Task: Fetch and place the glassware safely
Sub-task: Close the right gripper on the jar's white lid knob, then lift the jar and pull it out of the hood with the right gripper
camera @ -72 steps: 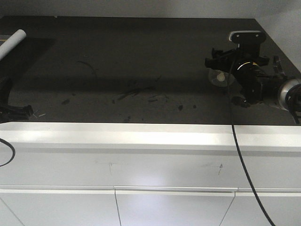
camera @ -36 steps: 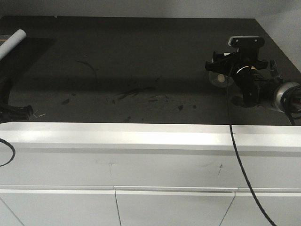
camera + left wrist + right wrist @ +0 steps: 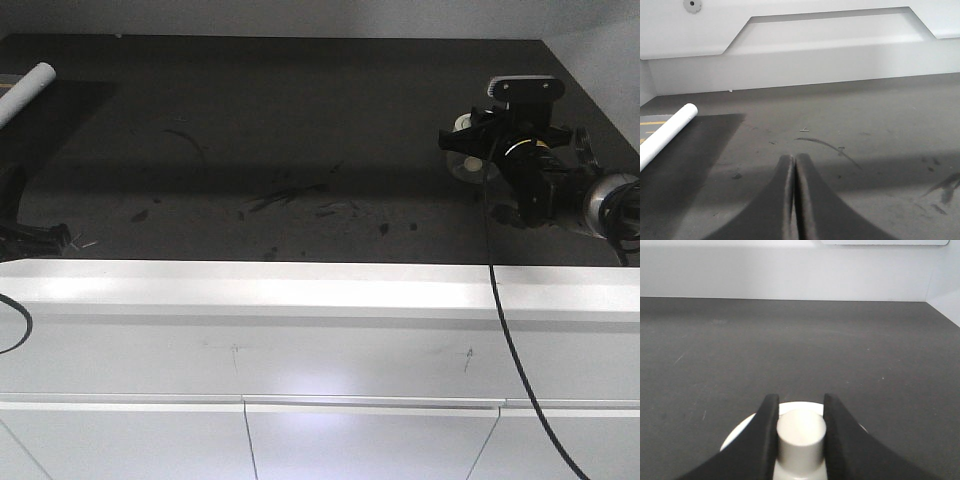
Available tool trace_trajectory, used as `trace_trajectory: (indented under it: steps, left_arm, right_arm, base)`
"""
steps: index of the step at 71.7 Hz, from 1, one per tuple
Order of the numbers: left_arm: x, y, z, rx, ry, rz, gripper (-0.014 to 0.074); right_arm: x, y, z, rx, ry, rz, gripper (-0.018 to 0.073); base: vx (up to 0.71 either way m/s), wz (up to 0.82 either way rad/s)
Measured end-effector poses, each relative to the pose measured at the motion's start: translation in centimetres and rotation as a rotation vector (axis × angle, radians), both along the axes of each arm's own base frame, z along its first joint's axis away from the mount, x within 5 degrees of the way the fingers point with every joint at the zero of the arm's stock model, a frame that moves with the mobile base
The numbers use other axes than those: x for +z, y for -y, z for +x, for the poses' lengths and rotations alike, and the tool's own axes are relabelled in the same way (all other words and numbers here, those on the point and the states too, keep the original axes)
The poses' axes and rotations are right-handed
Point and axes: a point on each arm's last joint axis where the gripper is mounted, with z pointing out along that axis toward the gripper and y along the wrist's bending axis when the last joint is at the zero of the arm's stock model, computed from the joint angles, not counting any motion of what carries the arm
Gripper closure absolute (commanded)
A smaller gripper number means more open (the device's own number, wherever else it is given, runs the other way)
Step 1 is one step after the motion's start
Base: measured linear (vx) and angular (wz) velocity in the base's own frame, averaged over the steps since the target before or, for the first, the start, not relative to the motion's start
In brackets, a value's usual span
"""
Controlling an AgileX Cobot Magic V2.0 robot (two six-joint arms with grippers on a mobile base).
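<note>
A dark matte counter (image 3: 300, 120) fills the scene, with a white wall behind it and white drawers (image 3: 370, 440) under its pale front edge. The jar (image 3: 465, 166) sits toward the far right corner, near the right edge. From the front it is mostly hidden behind the right gripper (image 3: 800, 397), so it cannot be told whether the glass rests on the surface or hangs just above it. The wrist view shows the hold plainly: both black fingers are clenched on the round knob (image 3: 801, 437) of the cream lid (image 3: 740, 435), one on each side and seated low against the disc. The left gripper (image 3: 794, 156) waits at the near left corner, its fingers pressed together with nothing between them. A white tube (image 3: 665, 135) lies by the left edge, well apart from the work. Because the grasp is on the knob alone, the glass body probably depends on how firmly the lid sits. The lift should therefore be slow and straight up, with a check that the glass rises along with the lid. The jar should stay upright during the carry, without swinging or sudden stops, and low over the counter so a slip costs little. The black cable (image 3: 505, 330) trailing over the front edge should be kept out of the path. The set-down spot should be well inside the edges, and the fingers should part only once the base rests flat.
</note>
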Motion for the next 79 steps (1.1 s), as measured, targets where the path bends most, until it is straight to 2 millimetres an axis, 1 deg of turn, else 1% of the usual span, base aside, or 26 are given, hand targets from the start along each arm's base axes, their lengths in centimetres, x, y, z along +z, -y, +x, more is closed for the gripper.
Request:
trace_trajectory:
  steps: [13, 25, 33, 36, 41, 48, 49, 56, 67, 75, 79]
  left_arm:
    - [0.0, 0.0, 0.0, 0.0, 0.0, 0.0, 0.0603]
    - [0.0, 0.0, 0.0, 0.0, 0.0, 0.0, 0.0603]
    - [0.0, 0.0, 0.0, 0.0, 0.0, 0.0, 0.0603]
    - [0.0, 0.0, 0.0, 0.0, 0.0, 0.0, 0.0603]
    - [0.0, 0.0, 0.0, 0.0, 0.0, 0.0, 0.0603]
    - [0.0, 0.0, 0.0, 0.0, 0.0, 0.0, 0.0603]
    - [0.0, 0.0, 0.0, 0.0, 0.0, 0.0, 0.0603]
    - [0.1, 0.0, 0.0, -0.001, 0.006, -0.001, 0.0603]
    - [0.3, 0.0, -0.1, -0.001, 0.016, -0.003, 0.0603]
    - [1.2, 0.0, -0.7, -0.001, 0.052, -0.013, 0.0603]
    - [1.9, 0.0, -1.1, -0.001, 0.072, -0.035, 0.0603]
  right_arm:
    - [0.8, 0.0, -0.4, 0.003, -0.021, 0.0, 0.0567]
    - [2.9, 0.0, -1.1, 0.007, -0.031, 0.003, 0.0567]
    - [4.9, -0.2, -2.2, 0.018, -0.035, -0.002, 0.0567]
    - [5.3, -0.2, -2.6, 0.024, -0.032, -0.01, 0.0567]
    - [5.8, -0.6, -3.9, 0.04, -0.031, -0.027, 0.0567]
    - [6.1, -1.3, -5.9, 0.065, -0.033, -0.038, 0.0567]
    - [5.9, -1.5, -6.3, 0.07, -0.041, -0.038, 0.0567]
    - [6.3, -2.1, -8.6, 0.093, -0.03, -0.04, 0.0567]
    - [8.4, -2.5, -12.1, 0.123, 0.027, -0.053, 0.0567]
    - [10.0, -2.1, -14.8, 0.124, 0.068, -0.052, 0.0567]
    - [10.3, -2.0, -16.0, 0.124, 0.075, -0.052, 0.0567]
  base:
    - [0.0, 0.0]
    - [0.0, 0.0]
    - [0.0, 0.0]
    - [0.0, 0.0]
    - [0.0, 0.0]
    - [0.0, 0.0]
    - [0.0, 0.0]
    - [0.0, 0.0]
    - [0.0, 0.0]
    - [0.0, 0.0]
    - [0.0, 0.0]
